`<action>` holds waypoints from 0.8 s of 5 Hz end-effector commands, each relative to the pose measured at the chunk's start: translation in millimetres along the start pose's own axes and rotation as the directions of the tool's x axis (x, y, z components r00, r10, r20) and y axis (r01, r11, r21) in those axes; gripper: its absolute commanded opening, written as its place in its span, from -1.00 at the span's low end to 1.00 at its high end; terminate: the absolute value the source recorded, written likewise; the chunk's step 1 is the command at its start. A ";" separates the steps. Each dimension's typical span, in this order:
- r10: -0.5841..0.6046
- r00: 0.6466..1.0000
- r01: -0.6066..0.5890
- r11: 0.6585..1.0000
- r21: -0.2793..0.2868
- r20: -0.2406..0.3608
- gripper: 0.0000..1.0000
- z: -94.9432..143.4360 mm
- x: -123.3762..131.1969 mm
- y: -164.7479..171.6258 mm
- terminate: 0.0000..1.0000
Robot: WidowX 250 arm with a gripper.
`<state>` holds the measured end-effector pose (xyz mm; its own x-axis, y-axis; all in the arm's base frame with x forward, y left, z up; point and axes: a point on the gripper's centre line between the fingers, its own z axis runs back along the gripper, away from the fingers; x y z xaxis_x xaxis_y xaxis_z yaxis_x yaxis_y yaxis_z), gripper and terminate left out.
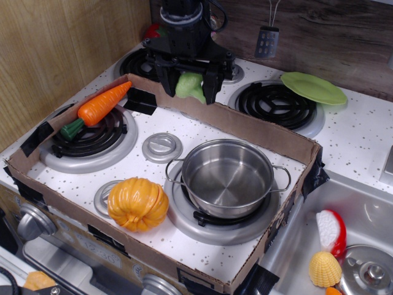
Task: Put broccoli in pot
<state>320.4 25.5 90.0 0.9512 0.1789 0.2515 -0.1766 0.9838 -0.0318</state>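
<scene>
Pot [228, 177]: empty, on the burner at 5 o'clock.
Tool [188, 85]: at 12 o'clock, clamped around the broccoli [190, 85], raised.

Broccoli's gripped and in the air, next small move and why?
Probably carry it forward and right, over the pot. The gripper holds the broccoli above the cardboard wall, behind and left of the pot, which sits open and empty.

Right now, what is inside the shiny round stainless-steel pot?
The shiny round stainless-steel pot shows only a bare metal bottom. The small light-green broccoli floret is outside, held in the black gripper above the cardboard wall.
</scene>
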 end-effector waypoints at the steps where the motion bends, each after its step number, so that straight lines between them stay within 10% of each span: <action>1: 0.051 0.993 -0.054 0.998 0.019 0.108 -1.00 36.9 -17.0 -18.6 -1.00; 4: -0.014 0.998 0.013 1.000 0.011 0.063 -1.00 39.2 -37.0 -35.2 -1.00</action>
<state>277.7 -16.6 108.2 0.9482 0.1597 0.2746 -0.1610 0.9868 -0.0180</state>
